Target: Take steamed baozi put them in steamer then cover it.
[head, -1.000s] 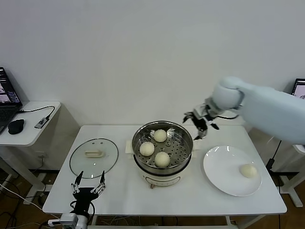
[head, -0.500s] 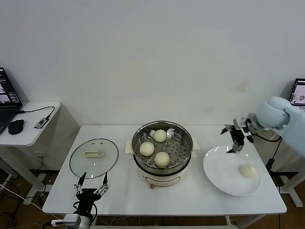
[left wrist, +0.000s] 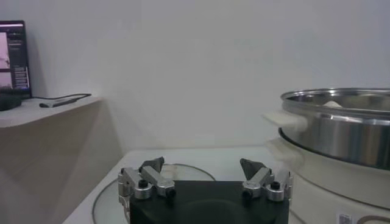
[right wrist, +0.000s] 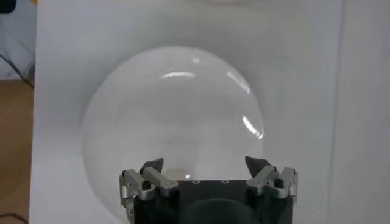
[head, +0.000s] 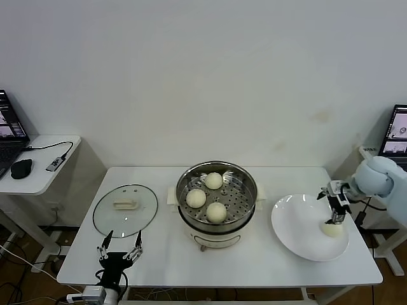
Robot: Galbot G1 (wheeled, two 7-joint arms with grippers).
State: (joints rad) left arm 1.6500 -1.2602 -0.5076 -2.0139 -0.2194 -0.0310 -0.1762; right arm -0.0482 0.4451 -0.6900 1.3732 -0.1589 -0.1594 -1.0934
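White table (head: 159, 254) takes up the lower part of the head view, w/ everything sitting on it. Steamer (head: 217, 219) is dead center, shiny steel pot on its white base, no lid on. Three steamed baozi (head: 216, 211) inside on the perforated tray, one toward the back, one on the left, one nearest the front, all apart from each other.

White plate (head: 299, 229) is to the robot's right of the steamer, near it but not touching. 4th bun (head: 331, 229) sits on the plate's far right side. Cover (head: 125, 210) lies flat on the table on the robot's left of the pot, handle up.

Right gripper (head: 335, 210) is just above that last bun, pointing down at it; fingers spread wide in the right wrist view (right wrist: 208, 176), nothing between them, plate (right wrist: 177, 122) showing beyond. Can't tell if it's touching the bun.

Left gripper (head: 118, 251) is parked well up at the table's front edge, just in front of the cover, jaws wide open & empty (left wrist: 204, 176). Side table w/ a mouse (head: 21, 168) off on the left.
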